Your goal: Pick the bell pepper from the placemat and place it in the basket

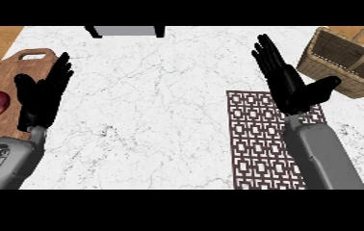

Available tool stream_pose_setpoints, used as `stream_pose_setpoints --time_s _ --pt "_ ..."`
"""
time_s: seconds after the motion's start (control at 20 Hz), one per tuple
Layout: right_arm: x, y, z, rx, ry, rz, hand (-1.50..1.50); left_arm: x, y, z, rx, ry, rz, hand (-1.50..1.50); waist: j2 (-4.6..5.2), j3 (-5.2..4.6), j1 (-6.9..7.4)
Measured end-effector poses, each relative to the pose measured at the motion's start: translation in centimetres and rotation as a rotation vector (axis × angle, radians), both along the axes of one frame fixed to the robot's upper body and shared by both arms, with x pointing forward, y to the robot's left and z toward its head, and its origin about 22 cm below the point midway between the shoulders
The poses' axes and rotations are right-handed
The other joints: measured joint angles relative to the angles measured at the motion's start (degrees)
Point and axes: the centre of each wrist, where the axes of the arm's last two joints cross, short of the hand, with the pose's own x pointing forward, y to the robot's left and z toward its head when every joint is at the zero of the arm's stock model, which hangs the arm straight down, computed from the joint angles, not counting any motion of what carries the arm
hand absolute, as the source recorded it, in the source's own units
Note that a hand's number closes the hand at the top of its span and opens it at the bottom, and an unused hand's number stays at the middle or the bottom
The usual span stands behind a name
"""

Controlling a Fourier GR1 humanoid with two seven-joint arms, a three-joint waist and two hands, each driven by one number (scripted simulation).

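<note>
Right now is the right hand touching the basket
Unclear. The head view shows the thumb of the open right hand overlapping the near edge of the basket.

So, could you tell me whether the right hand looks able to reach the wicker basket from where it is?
Probably yes: the right hand is open, and its thumb already overlaps the basket's near edge in view, with nothing between.

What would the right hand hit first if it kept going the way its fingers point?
Probably nothing: the right hand, open over the placemat, points up-left across bare counter. The basket sits off to its right. Height unclear.
</note>
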Motion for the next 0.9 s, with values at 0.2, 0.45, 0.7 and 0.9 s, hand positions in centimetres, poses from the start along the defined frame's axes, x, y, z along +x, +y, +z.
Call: stream_pose_setpoints --time_s 0.2,0.45,0.7,0.9 --pt "-1.4 -4.9 -0.1 -0.065 0.006 -0.102 1.5 -0.2 -0.4 0.7 0.012 -0.064 -0.081 0.0 -0.07 -0.11 -0.55" --pt "-4.3 -10.1 -1.1 -0.22 -0.086 -0.118 -1.5 -1.4 -2.6 0.3 -0.005 -0.149 -0.242 0.0 -0.2 -0.12 -1.07" --pt "-6.5 -6.0 -4.3 -0.339 -0.159 -0.202 -1.5 -2.5 -3.3 -0.1 -0.025 -0.175 -0.323 0.0 -0.07 -0.16 -0.17" --pt "-7.3 -4.5 -3.8 -0.51 -0.142 -0.347 -1.5 -2.4 -3.4 0.0 -0.018 -0.18 -0.335 0.0 -0.16 -0.29 -0.36"
